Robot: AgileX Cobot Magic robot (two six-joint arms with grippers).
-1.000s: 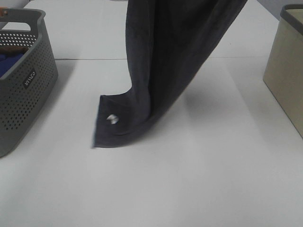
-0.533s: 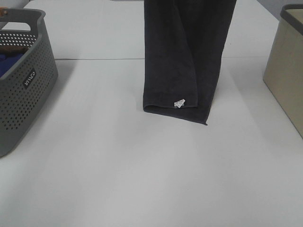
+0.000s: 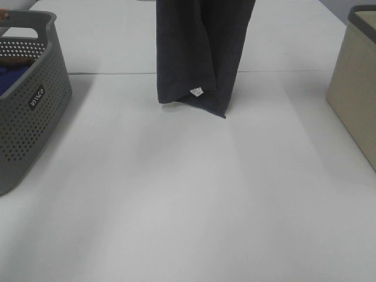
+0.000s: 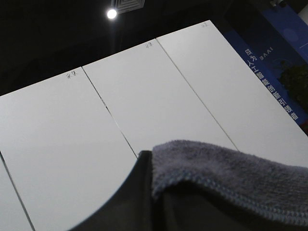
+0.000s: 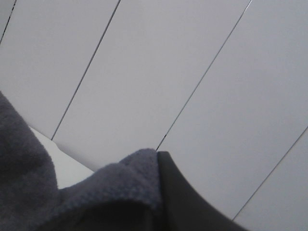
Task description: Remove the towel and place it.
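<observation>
The left gripper, one dark finger showing, is closed on the stitched hem of the plush charcoal-grey towel, which spreads toward its three o'clock, with seamed white panels behind, a round lamp at eleven o'clock and a blue banner at two.

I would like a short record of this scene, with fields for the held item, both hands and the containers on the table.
held item: dark charcoal-grey plush towel, hanging doubled from above, lower end seemingly clear of the white table
left hand: shut on the towel
right hand: shut on the towel
left side: grey perforated plastic basket, blue cloth inside
right side: beige bin
</observation>
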